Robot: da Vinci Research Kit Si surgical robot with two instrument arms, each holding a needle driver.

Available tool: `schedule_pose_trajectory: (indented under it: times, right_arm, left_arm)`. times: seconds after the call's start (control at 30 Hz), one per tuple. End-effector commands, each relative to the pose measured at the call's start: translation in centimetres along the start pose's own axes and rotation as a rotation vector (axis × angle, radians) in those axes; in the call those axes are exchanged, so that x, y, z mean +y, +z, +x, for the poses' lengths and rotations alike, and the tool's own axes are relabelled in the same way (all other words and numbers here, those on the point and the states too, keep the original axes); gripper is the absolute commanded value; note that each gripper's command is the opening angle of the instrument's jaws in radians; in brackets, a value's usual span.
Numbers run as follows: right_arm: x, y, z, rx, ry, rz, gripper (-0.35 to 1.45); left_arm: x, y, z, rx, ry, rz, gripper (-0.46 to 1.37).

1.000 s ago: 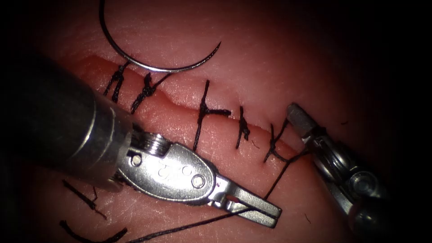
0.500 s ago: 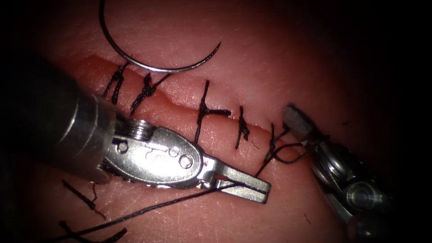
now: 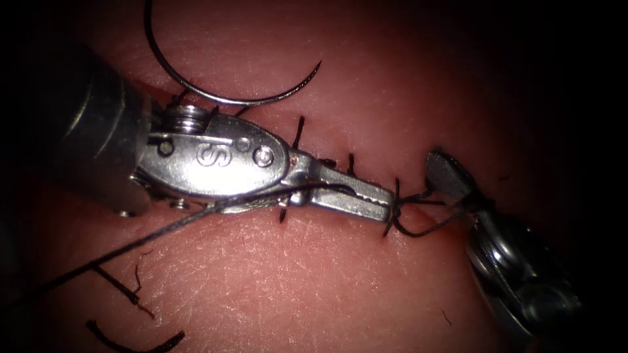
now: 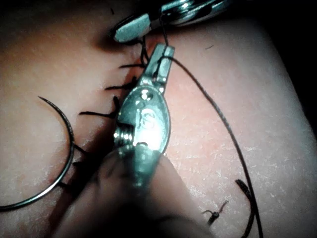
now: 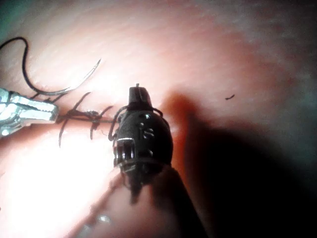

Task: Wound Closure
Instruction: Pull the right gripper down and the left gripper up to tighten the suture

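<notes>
While needle (image 3: 216, 91) lies free, left tool (image 3: 383, 204) clamps thread (image 3: 163, 229)

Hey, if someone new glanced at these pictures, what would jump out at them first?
Likely the left tool, lying across the stitched cut with its jaws shut on the thread near the rightmost stitch. Next, the curved needle lying free on the tissue above the cut, held by neither tool. The right tool sits at the cut's right end, thread looped around it.

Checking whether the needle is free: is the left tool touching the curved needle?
Apart. In the left wrist view, bare tissue separates the needle from the left tool, which grips thread.
</notes>
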Motion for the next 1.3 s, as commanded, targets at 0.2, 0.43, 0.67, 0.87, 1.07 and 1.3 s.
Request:
schedule_pose_trajectory:
  times: [0.2, 0.43, 0.67, 0.87, 1.07, 1.3]
  right_arm:
    - [-0.01, -0.03, -0.02, -0.037, -0.027, 0.066, -0.35]
    - [-0.07, -0.09, -0.06, -0.062, -0.080, 0.133, -0.35]
    - [-0.04, -0.17, -0.15, -0.042, -0.180, 0.229, -0.35]
    - [-0.05, -0.23, -0.20, -0.057, -0.222, 0.266, -0.35]
    - [-0.05, -0.29, -0.24, -0.055, -0.316, 0.300, -0.35]
    - [-0.07, -0.37, -0.27, -0.071, -0.393, 0.434, -0.35]
  left_arm:
    - [-0.35, -0.02, 0.00, -0.005, -0.015, 0.010, -0.35]
    - [-0.81, 0.03, -0.13, -0.023, -0.016, 0.018, -0.35]
    - [-1.37, 0.09, -0.13, -0.025, -0.023, 0.025, -0.35]
    - [-1.83, 0.11, -0.06, -0.024, -0.011, 0.040, -0.35]
    - [-2.17, 0.13, 0.00, -0.005, 0.005, 0.054, -0.35]
    - [-2.58, 0.20, 0.12, 0.013, 0.027, 0.072, -0.35]
